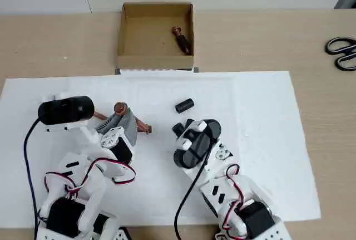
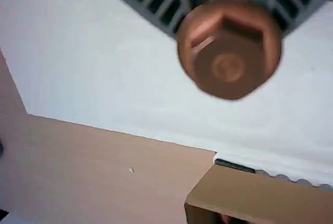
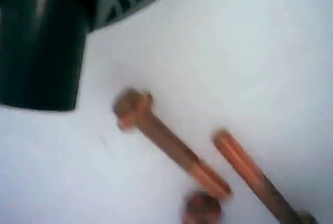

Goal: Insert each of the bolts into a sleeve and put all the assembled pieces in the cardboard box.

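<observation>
- Left gripper [image 1: 122, 116], lower left of the high view: jaws clamped on a copper bolt [image 2: 229, 52]. In the left wrist view the hex head faces the camera at upper right of frame, with grey ribbed jaw on both sides.
- Right gripper [image 1: 182, 130], lower centre of the high view: appears closed on a black sleeve [image 3: 41, 47], seen as a dark cylinder at upper left of the right wrist view.
- The two grippers are near each other but apart, and the parts are not mated.
- Spare sleeve [image 1: 184, 106] lies on the white paper [image 1: 261, 140], centre frame, just above the right gripper.
- Loose bolts [image 3: 166, 141] lie on the paper near the left gripper.
- Cardboard box [image 1: 156, 60], top centre, holds one assembled piece [image 1: 182, 39] at its right side.
- Step in hand, by judgement: second assembly, with bolt and sleeve each gripped and insertion pending.
- Next move calls for lining the shank up with the sleeve bore, then a straight push. A small tilt would likely jam it at the mouth.
</observation>
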You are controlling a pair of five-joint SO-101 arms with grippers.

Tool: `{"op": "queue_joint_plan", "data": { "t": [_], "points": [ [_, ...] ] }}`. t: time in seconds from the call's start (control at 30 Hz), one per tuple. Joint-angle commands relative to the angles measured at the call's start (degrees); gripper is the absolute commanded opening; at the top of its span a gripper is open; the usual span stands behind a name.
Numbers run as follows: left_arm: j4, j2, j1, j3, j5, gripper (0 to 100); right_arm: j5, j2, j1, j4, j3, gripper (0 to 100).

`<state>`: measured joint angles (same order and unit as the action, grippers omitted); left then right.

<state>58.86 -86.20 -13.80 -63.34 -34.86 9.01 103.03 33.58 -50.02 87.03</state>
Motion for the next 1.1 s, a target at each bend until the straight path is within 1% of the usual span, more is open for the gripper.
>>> {"op": "queue_joint_plan", "data": {
  "t": [0.0, 0.1, 0.23, 0.37, 0.47, 0.6, 0.7, 0.77, 0.9, 1.07],
  "points": [
    [-0.4, -0.1, 0.5, -0.8, 0.1, 0, -0.2, 0.0, -4.3, 0.3, 0.6, 0.2],
    [-0.5, -0.2, 0.5, -2.1, 0.1, 0, -2.5, -0.1, -7.5, 0.3, 0.4, 0.2],
    [-0.6, -0.2, 0.6, -2.3, 0.1, 0, -6.5, -0.2, -13.9, 0.3, -1.8, 0.2],
    [-0.6, -0.1, 0.6, -2.4, 0.1, 0, -6.9, -3.5, -16.5, 0.8, -7.4, 0.2],
    [-0.6, -0.1, 0.5, -2.4, 0.1, 0, -9.3, -12.1, -16.7, 0.8, -16.4, 0.2],
    [-0.9, -0.1, 0.5, -3.4, 0.1, 0, -14.9, -29.6, -17.7, 0.2, -30.2, 0.2],
    [-1.9, -0.1, 0.5, -4.6, 0.1, 0, -17.0, -41.8, -19.4, 0.2, -37.0, 0.2],
    [-1.9, -0.1, 0.5, -4.6, 0.1, 0, -17.4, -48.5, -19.4, 0.2, -39.8, 0.2],
    [-1.9, -0.1, 0.6, -4.5, 0.1, 0, -20.6, -59.6, -19.6, 0.2, -43.2, 0.2],
    [-1.9, -0.2, 0.6, -4.4, 0.1, 0, -23.6, -70.6, -19.6, 0.2, -44.4, 0.2]
  ]
}}
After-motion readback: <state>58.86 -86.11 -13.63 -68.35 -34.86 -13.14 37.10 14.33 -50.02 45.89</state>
